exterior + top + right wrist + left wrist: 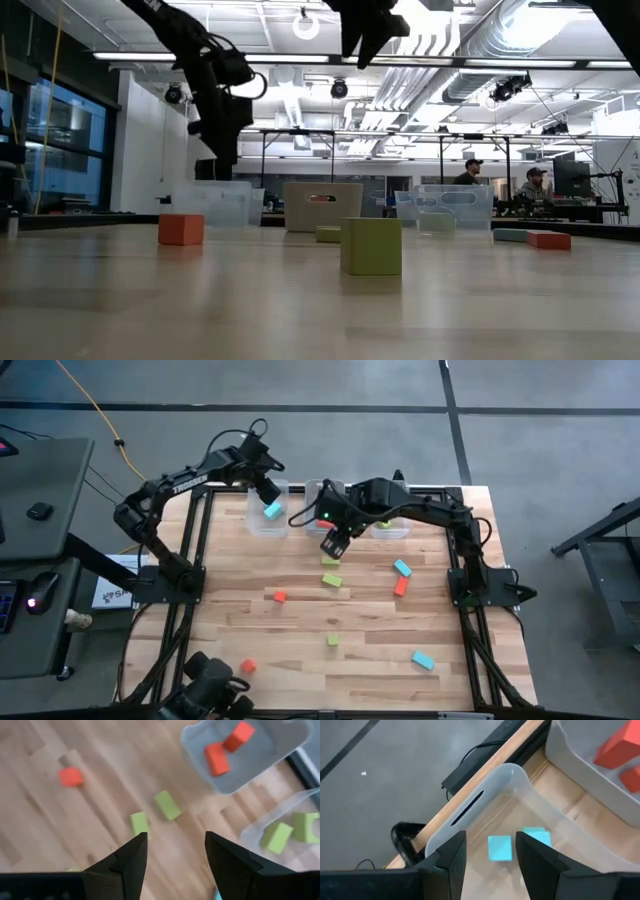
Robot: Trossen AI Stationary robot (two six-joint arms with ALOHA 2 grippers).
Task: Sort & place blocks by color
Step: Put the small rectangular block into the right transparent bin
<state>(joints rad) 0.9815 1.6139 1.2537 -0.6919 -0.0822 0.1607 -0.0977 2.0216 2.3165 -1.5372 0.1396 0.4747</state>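
Note:
My left gripper (267, 493) hangs open over the left clear bin (262, 520). In the left wrist view two light blue blocks (500, 847) (538, 836) show inside that bin, below the open fingers (490, 837). My right gripper (335, 541), also open and empty (176, 837), hovers over the table in front of the middle bin (250, 770), which holds two red-orange blocks (217, 758). The right bin (295, 810) holds lime green blocks (276, 836). Two green bars (167, 805) (139, 823) lie flat on the wood under the right gripper.
Loose blocks lie on the wooden table: red-orange ones (279, 596) (401, 587) (248, 665), light blue ones (402, 568) (423, 659) and a green cube (333, 641). The three bins stand along the far edge. People sit in the room beyond (470, 172).

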